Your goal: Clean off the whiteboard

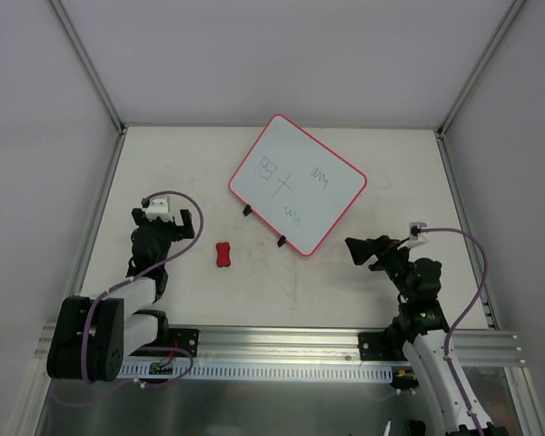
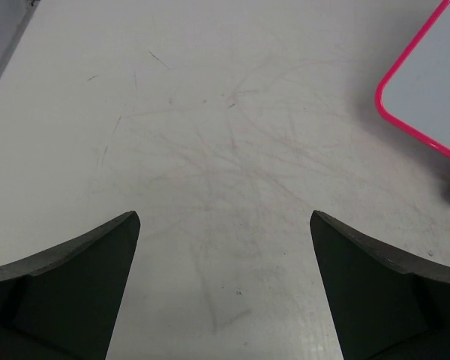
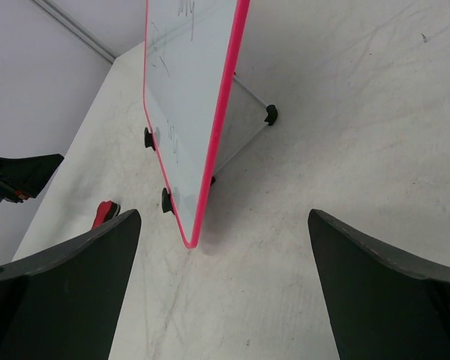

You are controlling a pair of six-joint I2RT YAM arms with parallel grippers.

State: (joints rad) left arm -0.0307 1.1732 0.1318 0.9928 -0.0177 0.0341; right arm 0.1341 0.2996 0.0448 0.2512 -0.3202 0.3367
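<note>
Both tools are spread wide w/ nothing between the fingers: left tool [image 2: 225, 217] looks down on bare table [image 1: 345, 291], right tool [image 3: 223, 214] faces the whiteboard [image 1: 297, 182]. Board sits center-right toward the far side, turned diamond-wise, long axis running far-left to near-right, black clips [image 1: 246, 211] on its near-left long edge. Marks not yet wiped: a box + cross [image 1: 277, 177] and two squiggles. The relation that counts, imo: the red eraser [image 1: 223, 255] lies on the table btw the arms, off the board's near-left edge, clearly nearer the left tool, to that tool's right and a bit toward the bases; its long axis runs approx near–far. Right tool is just beside the board's near-right corner, well apart from the eraser. Hard to make out: eraser is outside the left wrist view; right wrist view shows only a red sliver of it. That view shows the board nearly edge-on, apparently propped on a stand, tilt angle unclear. Left fingers are barely readable from above.
</note>
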